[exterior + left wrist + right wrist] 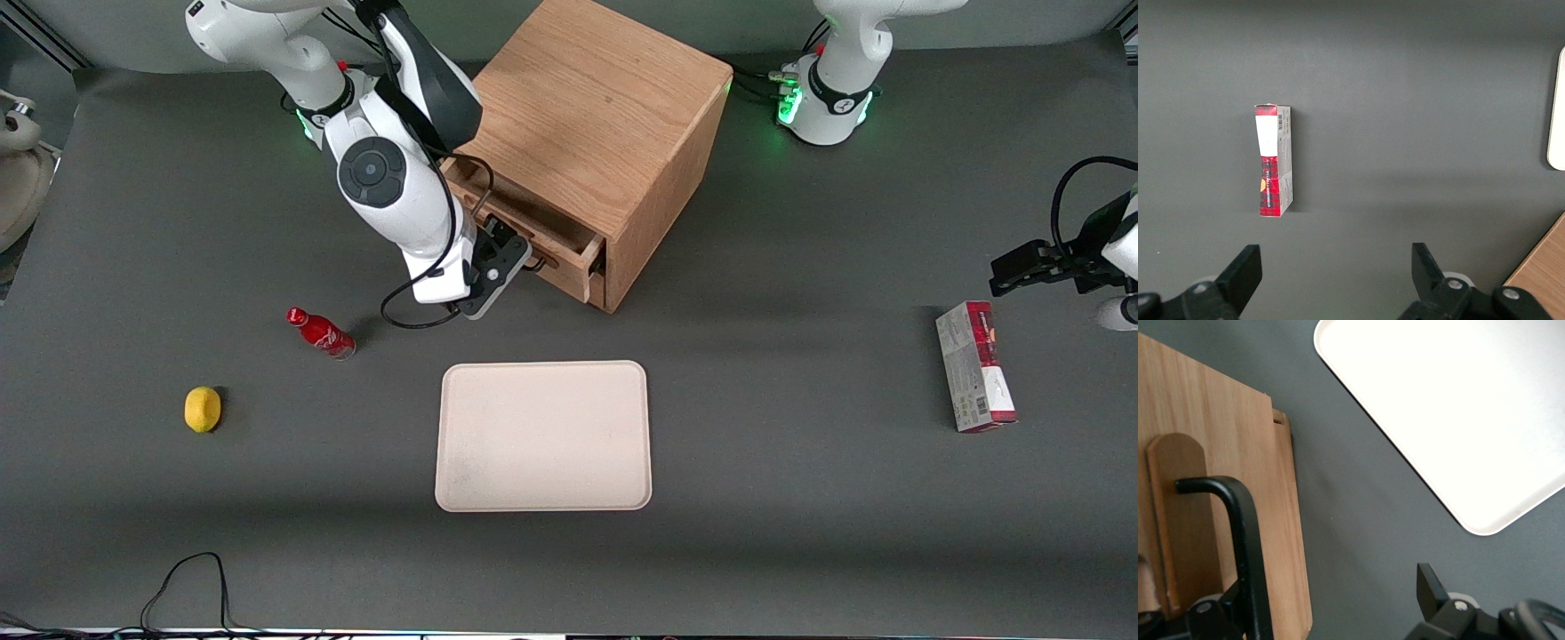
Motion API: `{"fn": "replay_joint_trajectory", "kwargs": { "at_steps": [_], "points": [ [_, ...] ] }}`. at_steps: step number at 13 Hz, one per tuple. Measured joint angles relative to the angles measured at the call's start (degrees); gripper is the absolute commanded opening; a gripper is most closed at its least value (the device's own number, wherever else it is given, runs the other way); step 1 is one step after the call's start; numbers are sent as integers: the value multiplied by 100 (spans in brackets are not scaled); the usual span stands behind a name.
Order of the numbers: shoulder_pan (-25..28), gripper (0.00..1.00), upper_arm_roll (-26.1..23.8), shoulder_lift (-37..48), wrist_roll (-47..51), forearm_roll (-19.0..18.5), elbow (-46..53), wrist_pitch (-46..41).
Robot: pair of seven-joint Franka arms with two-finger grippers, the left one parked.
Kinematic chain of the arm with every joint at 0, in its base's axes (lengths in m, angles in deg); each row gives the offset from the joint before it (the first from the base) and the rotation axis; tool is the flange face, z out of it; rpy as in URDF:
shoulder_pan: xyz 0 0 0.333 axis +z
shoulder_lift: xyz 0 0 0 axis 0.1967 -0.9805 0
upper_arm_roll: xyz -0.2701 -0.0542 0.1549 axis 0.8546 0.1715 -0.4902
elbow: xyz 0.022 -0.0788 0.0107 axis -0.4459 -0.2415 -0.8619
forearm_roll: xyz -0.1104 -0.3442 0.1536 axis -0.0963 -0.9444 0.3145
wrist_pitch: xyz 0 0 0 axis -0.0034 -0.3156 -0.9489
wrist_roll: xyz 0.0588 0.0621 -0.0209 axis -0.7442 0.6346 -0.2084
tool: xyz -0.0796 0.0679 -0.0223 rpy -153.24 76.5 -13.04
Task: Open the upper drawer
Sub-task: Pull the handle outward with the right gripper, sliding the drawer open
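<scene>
I see my gripper (524,258) at the upper drawer (533,233), fingers spread around its black handle (1238,540); drawer slightly out.

White rounded arm (391,191), dark grey joint cap, black cables, black gripper (498,258).

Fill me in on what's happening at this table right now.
The working arm's gripper is at the front of the wooden cabinet, with the black bar handle between its open fingers. The upper drawer stands partly pulled out. A beige tray, red bottle and lemon lie untouched on the table, nearer the front camera.
</scene>
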Motion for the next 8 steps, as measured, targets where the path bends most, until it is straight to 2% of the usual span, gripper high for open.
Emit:
{"fn": "replay_joint_trajectory", "kwargs": {
  "at_steps": [6,8],
  "points": [
    [-339,100,30,-73,-295,-18,72,-15],
    [-389,100,32,-95,-296,-138,111,-34]
  ]
}}
